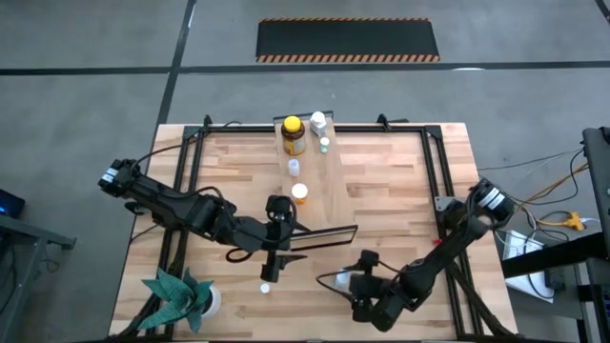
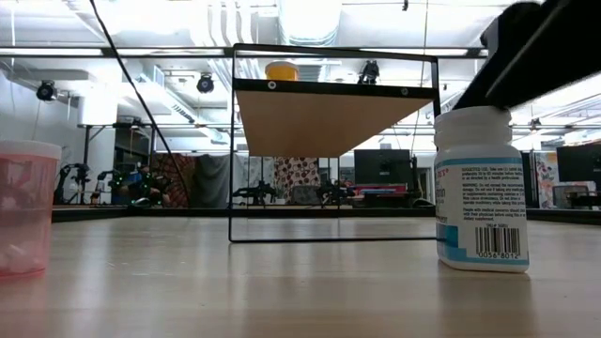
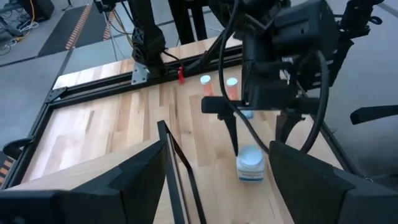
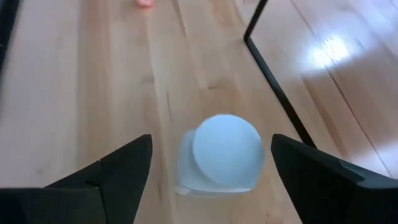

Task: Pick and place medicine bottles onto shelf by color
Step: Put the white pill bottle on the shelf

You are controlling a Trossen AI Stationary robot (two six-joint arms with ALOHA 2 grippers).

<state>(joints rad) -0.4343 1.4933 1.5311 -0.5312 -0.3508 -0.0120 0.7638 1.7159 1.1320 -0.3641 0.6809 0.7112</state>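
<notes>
The shelf [image 1: 319, 181] is seen in the high view as a long light-wood board carried in a black wire frame, running from the table's far edge toward its middle. Along it are set an amber bottle with a yellow cap [image 1: 294, 134], a white-capped bottle [image 1: 317, 120], two smaller white bottles [image 1: 324, 145] and a white-capped orange bottle [image 1: 299, 192].

A white bottle with a blue-striped label [image 2: 482, 191] stands upright on the tabletop [image 1: 391, 191], just beside the frame's near end. The right gripper [image 4: 208, 165] is positioned directly above this bottle; its fingers [image 4: 118, 168] are spread apart on either side of the cap, and no contact is visible.

The left gripper [image 1: 273, 255] is held beside the frame's near end with its fingers apart and nothing between them. A small white-capped pink bottle [image 1: 266, 287] stands near it. This translucent pink container [image 2: 25, 207] stands at the table's near-left, beside a green paper plant [image 1: 176, 295].
</notes>
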